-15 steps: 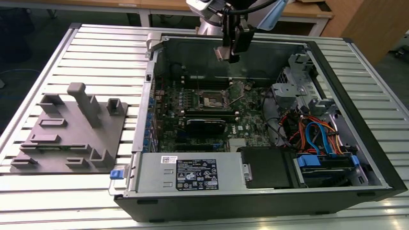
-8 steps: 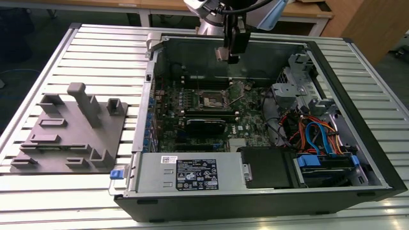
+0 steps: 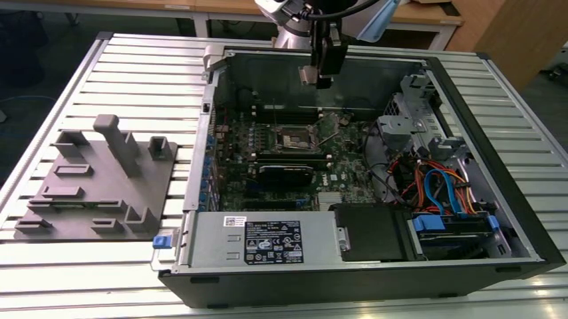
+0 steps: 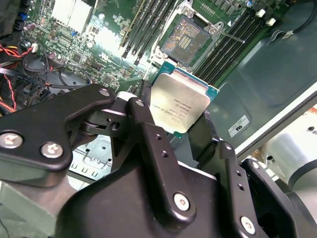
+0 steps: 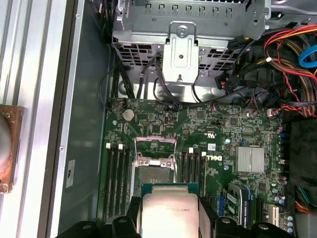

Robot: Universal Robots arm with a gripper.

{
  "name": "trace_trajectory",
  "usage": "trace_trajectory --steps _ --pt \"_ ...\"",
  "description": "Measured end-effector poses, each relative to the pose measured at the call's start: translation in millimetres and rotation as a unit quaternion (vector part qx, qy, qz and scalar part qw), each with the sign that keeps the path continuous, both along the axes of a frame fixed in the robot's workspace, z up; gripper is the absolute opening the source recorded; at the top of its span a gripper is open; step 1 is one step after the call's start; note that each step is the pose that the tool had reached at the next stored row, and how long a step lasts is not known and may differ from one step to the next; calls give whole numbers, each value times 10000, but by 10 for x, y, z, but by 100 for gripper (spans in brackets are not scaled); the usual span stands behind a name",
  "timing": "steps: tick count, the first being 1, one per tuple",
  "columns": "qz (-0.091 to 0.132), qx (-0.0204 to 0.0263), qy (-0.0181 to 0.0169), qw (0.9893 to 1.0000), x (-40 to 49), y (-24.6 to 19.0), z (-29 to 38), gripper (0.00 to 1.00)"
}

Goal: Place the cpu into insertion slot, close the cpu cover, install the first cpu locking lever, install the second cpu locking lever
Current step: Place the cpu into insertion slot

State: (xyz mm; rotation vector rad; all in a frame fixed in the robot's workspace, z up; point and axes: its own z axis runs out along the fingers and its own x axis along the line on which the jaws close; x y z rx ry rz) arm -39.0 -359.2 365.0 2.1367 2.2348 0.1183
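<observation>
**Clerk:** Location of items, largest first?

**Inspector:** An open computer case (image 3: 355, 292) stands on the slatted surface (image 3: 142, 73), with the green circuit board (image 3: 266, 166) inside. The insertion slot (image 3: 293, 137) lies at the centre of the exterior view, unoccupied, and its cpu cover (image 5: 155, 161) is hinged up. The tool (image 3: 320, 72) hangs at upper centre, well clear of the slot. It is clamped on the cpu (image 4: 181, 106) by two opposite edges.

**Clerk:** Handling assessment?

**Inspector:** Judged light, stiff and flat. The smooth metal top is likely slippery, and the underside and socket contacts are probably fragile. An edge grip seems the right hold.

**Clerk:** Anything not verifiable?

**Inspector:** The cpu's underside and corner marking are hidden, so its orientation is unconfirmed. One edge is cut off in the first wrist view. A thin locking lever (image 4: 230, 36) seems to lie beside the slot. The second could not be made out.
</observation>
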Motion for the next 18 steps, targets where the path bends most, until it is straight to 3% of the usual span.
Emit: trace_trajectory --steps 6,11,18 --pt "-6 0 0 10000 0 0 -1 54" --pt "-148 1 0 9999 0 1 -11 54" --pt "-157 -1 0 9999 0 9 -102 54"
